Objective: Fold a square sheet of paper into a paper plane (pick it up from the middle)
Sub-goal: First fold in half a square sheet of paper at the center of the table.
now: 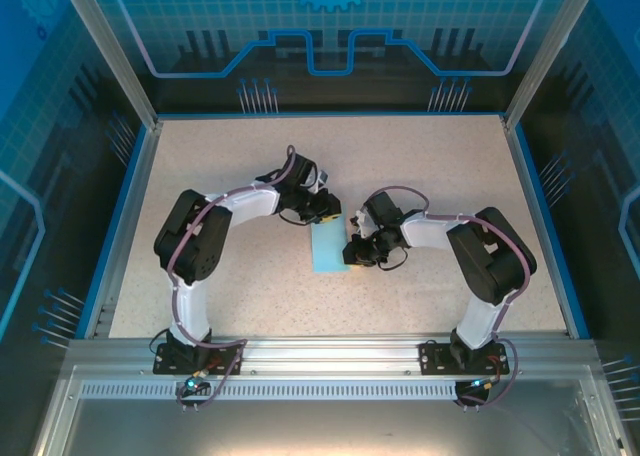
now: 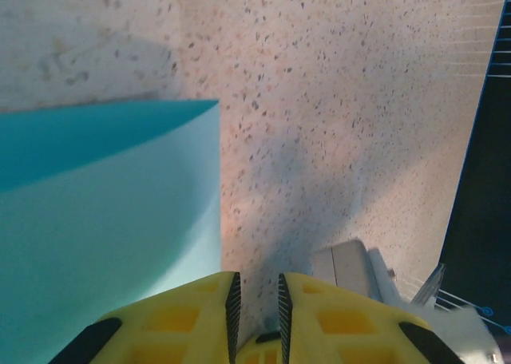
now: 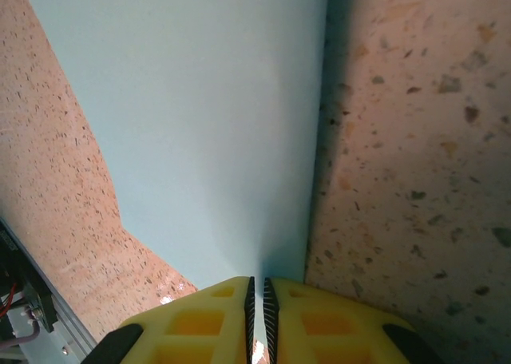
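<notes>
On my left wrist feed, the left gripper (image 2: 257, 290) sits at the bottom edge. Its 2 yellow fingers (image 2: 184, 320) are slightly parted, with nothing in the slit between them. A thin pale cyan-blue sheet of paper (image 2: 104, 220) lies on the speckled beige tabletop (image 2: 343, 100), its straight right edge just beside the finger on the picture's left. A darker triangular band crosses the sheet's top. A grey boxy part (image 2: 347, 264) shows at lower right.

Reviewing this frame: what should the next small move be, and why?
Probably slide the left gripper sideways onto the sheet to press its fold flat: its jaws stand slightly apart with nothing between them, beside the sheet's edge, while the right gripper is still slightly open at the sheet's edge.
</notes>
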`<state>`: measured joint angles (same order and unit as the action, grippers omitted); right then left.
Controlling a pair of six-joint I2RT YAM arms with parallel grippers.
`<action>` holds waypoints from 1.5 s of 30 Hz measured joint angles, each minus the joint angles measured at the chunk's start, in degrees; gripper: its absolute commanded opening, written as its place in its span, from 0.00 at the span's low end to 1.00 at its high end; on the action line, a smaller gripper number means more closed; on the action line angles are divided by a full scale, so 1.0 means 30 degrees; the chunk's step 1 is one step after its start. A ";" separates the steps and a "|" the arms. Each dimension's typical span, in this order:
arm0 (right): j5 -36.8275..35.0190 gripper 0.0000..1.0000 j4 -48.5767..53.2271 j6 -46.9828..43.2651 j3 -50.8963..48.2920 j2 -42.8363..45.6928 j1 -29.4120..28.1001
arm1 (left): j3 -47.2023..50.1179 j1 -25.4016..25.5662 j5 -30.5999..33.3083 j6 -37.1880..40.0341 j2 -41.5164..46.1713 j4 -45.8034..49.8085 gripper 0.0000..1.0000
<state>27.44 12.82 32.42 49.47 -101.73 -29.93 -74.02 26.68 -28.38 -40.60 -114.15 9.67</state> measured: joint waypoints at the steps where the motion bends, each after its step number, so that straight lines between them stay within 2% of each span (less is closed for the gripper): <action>1: 0.0007 0.16 0.0000 -0.0044 0.0000 0.0000 0.0000 | -0.0219 0.0022 -0.0007 0.0000 -0.0255 -0.0029 0.24; 12: 0.0029 0.15 0.0007 -0.0189 0.0000 -0.0029 0.0029 | -0.2397 0.0044 0.0000 0.0007 -0.2885 0.0146 0.21; 21: 0.0087 0.12 0.0015 -0.0189 0.0000 -0.0102 0.0117 | -0.3497 0.0066 0.0007 0.0007 -0.3905 0.0204 0.12; 35: 0.0226 0.13 0.0066 0.0138 0.0073 0.0015 0.0211 | -0.3716 0.0073 0.0517 0.0554 -0.4284 0.0816 0.06; 45: -0.0393 0.12 -0.0801 0.1596 0.2820 -0.0306 0.0918 | -0.3708 0.0073 0.0510 0.0736 -0.4299 0.0794 0.06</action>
<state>26.26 10.41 37.21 57.93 -102.65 -27.18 -85.14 26.89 -26.85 -38.39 -127.04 12.05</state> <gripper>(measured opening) 0.125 0.069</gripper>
